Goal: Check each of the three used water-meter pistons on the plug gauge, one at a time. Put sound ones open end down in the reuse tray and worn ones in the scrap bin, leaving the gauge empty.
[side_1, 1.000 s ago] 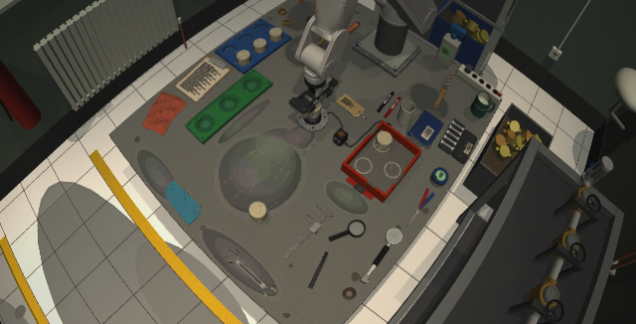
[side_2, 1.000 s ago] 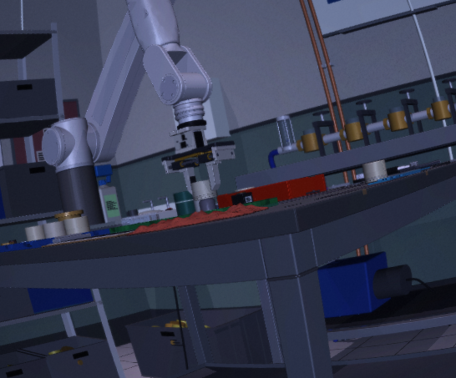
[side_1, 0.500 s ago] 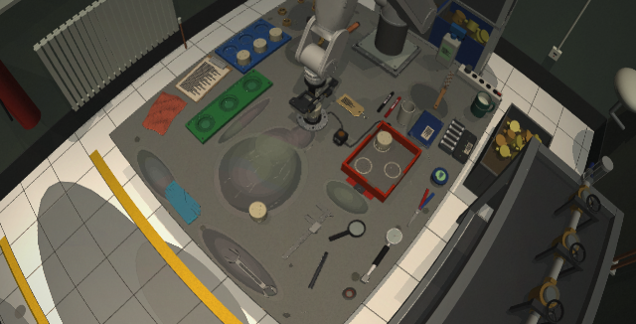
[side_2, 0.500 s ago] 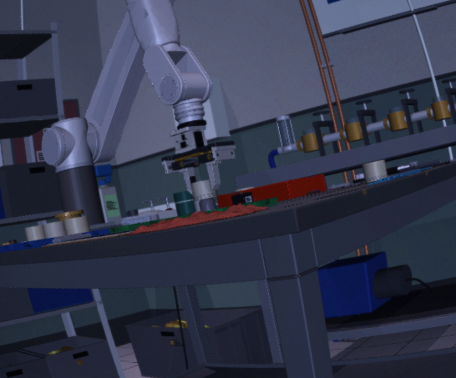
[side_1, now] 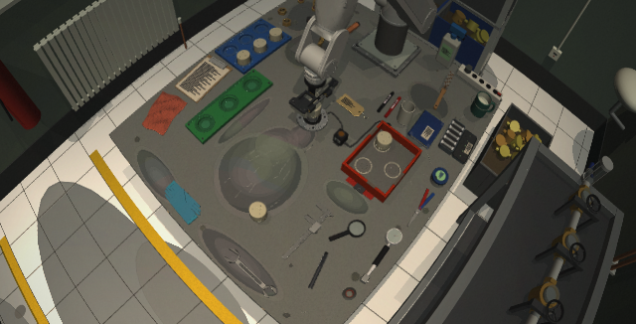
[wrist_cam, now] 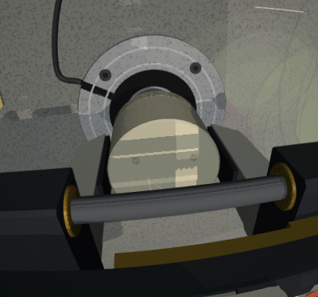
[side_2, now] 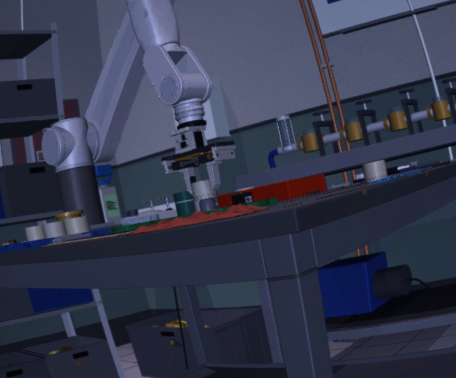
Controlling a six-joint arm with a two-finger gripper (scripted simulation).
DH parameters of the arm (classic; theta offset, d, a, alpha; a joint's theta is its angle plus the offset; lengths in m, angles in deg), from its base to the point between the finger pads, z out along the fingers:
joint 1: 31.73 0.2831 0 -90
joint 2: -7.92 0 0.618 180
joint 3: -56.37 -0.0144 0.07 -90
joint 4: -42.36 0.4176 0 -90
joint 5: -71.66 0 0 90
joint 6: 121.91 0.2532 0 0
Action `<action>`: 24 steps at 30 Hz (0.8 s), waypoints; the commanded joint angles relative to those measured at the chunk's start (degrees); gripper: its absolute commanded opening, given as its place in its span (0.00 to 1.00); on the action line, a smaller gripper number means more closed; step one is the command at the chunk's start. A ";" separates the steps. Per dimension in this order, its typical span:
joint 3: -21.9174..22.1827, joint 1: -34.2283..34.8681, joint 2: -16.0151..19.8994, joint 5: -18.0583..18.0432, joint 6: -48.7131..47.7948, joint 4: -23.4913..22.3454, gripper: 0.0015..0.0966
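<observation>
A cream piston (wrist_cam: 163,149) sits on the plug gauge (wrist_cam: 153,94), a round grey flange near the table's middle. My gripper (wrist_cam: 161,153) is closed on this piston, with a finger against each of its sides. In the second side camera the piston (side_2: 203,191) stands upright between the fingers above the gauge plug (side_2: 207,204). Another piston (side_1: 383,141) stands in the red bin (side_1: 381,160). A third piston (side_1: 257,210) stands alone on the table's near side. The green tray (side_1: 229,104) with round pockets lies to the left.
A blue tray (side_1: 253,44) at the back holds three more pistons. A black cable runs from the gauge to a small box (side_1: 340,137). A tag (side_1: 351,105), pens (side_1: 389,104) and a cup (side_1: 406,112) lie to the right.
</observation>
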 commanded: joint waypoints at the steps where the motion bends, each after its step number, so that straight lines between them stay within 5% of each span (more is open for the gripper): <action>1: 0.02 0.00 -0.05 0.00 0.00 0.00 0.63; 7: 0.02 0.00 -0.05 0.00 0.00 0.00 0.76; 24: 0.02 0.00 -0.10 0.06 0.00 0.00 0.77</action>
